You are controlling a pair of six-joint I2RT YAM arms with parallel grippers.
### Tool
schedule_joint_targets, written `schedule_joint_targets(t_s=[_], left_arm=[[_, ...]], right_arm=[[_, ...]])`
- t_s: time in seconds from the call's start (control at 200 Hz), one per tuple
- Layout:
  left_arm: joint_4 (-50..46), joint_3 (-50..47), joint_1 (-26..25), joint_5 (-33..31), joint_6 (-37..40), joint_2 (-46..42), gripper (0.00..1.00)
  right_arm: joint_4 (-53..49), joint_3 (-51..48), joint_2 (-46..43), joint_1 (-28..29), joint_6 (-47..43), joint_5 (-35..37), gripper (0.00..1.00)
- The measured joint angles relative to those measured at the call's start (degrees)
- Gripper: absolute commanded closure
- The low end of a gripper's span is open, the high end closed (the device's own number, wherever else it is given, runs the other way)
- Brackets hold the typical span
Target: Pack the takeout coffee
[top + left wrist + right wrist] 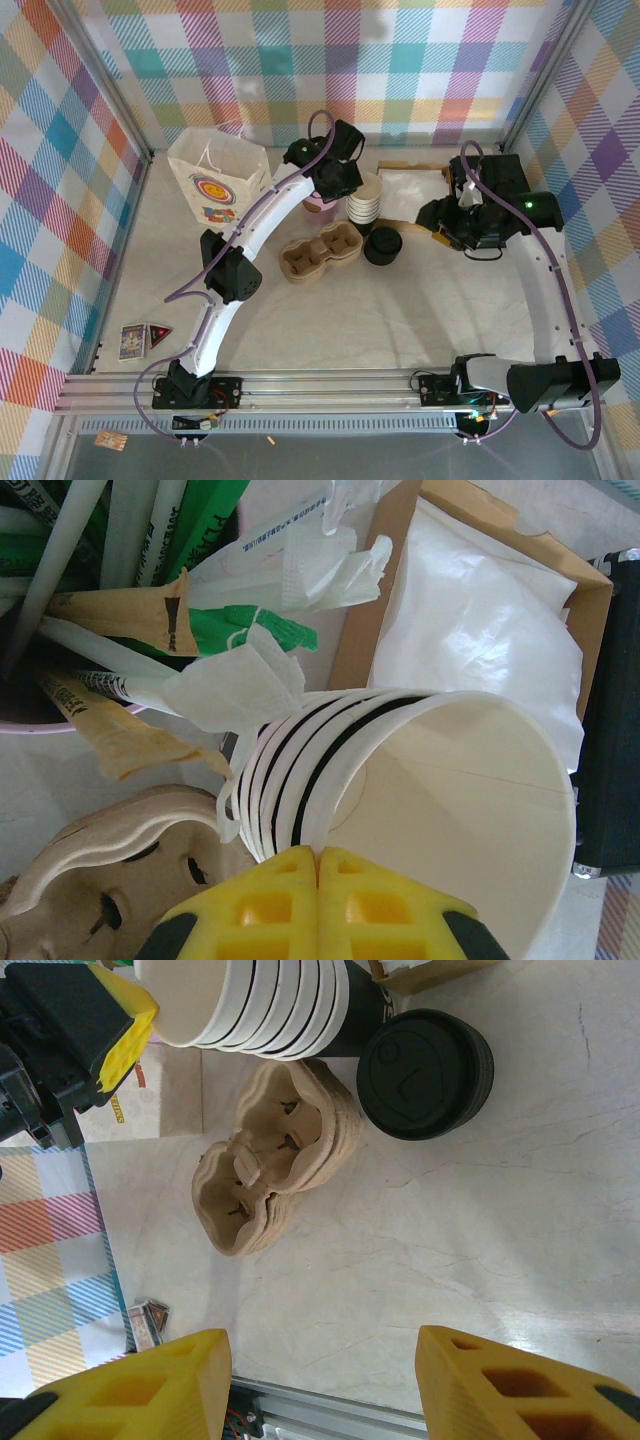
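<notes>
The stack of black lids stands upright ahead of the nearer right gripper (320,1380), fingers half-open and empty; the left gripper's (318,865) fingers are closed at the cup stack (460,780).

Stack of black lids stands right of the carrier (320,252), before the cup stack (364,200)

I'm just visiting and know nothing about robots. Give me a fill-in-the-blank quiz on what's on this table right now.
1. The stacked lids are coloured ____.
2. The pockets of the pulp cup carrier are ____.
3. The left gripper, at the rim of the cream cup stack, is ____.
4. The right gripper is ____.
Missing words: black; empty; shut; open.
</notes>
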Motion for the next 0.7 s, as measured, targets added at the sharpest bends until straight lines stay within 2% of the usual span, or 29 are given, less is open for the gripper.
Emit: schedule_joint_targets(t_s=[0.7], left_arm=[[0.3, 0.0, 0.5, 0.4, -1.9, 0.0, 1.0]], right_arm=[[1.1, 0.0, -1.2, 0.0, 0.0, 0.0, 0.48]])
